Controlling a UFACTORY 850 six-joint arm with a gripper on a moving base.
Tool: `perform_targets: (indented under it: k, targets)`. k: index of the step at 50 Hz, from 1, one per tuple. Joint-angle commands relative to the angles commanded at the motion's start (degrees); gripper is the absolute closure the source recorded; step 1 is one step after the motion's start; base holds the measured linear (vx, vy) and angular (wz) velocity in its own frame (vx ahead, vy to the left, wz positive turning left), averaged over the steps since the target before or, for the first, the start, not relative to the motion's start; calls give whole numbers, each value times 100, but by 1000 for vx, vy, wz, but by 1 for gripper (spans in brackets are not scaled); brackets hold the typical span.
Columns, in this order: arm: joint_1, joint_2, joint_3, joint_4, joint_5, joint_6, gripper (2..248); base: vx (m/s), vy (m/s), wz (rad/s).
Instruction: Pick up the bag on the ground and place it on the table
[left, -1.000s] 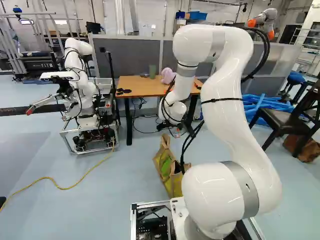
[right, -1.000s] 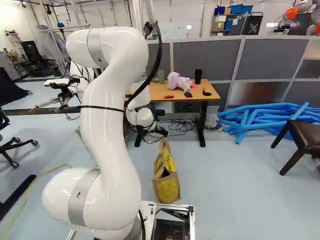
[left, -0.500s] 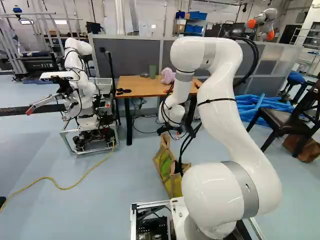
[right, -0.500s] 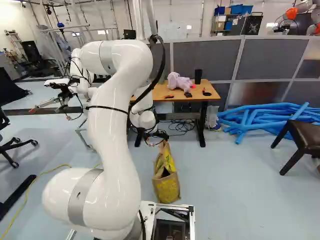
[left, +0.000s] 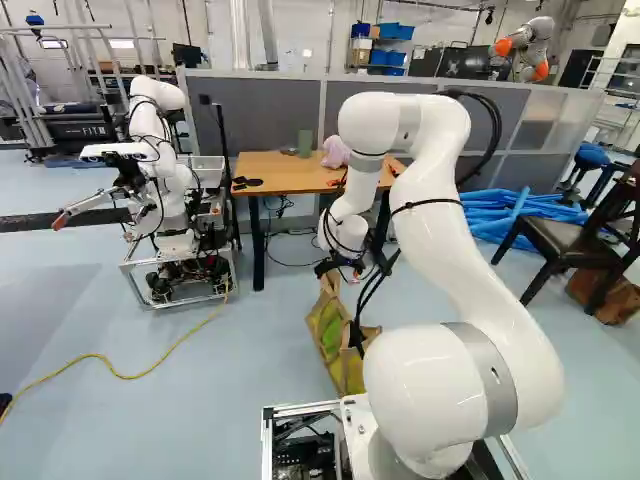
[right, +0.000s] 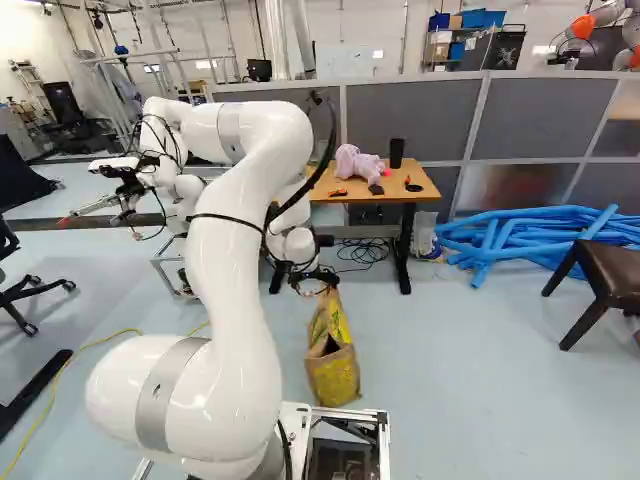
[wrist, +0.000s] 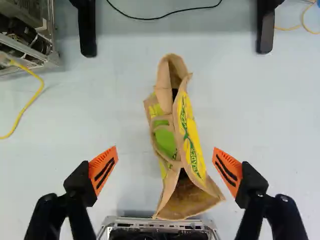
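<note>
Standing beyond bag (wrist: 191, 137), table (left: 280, 177) bearing pink bundle (right: 358, 164); blue tubes (right: 545, 226) farther right.

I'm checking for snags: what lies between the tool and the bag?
Only bare floor shows between the bag and the tool's orange pads, on both sides, in the wrist view.

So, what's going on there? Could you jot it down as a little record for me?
bag: on the floor, tan with yellow and green
fingers: open, bag seen between them, not gripped
table: beyond the bag
on table: pink cloth, black cup, small items
nearby: another robot, blue tubes, dark chair
task: bag not on table yet
</note>
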Motion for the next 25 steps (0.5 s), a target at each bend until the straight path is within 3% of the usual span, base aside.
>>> perform_targets:
  k: [25]
  targets:
    - [-78, -585, -479, -570, -143, 0, 3, 0, 0, 0]
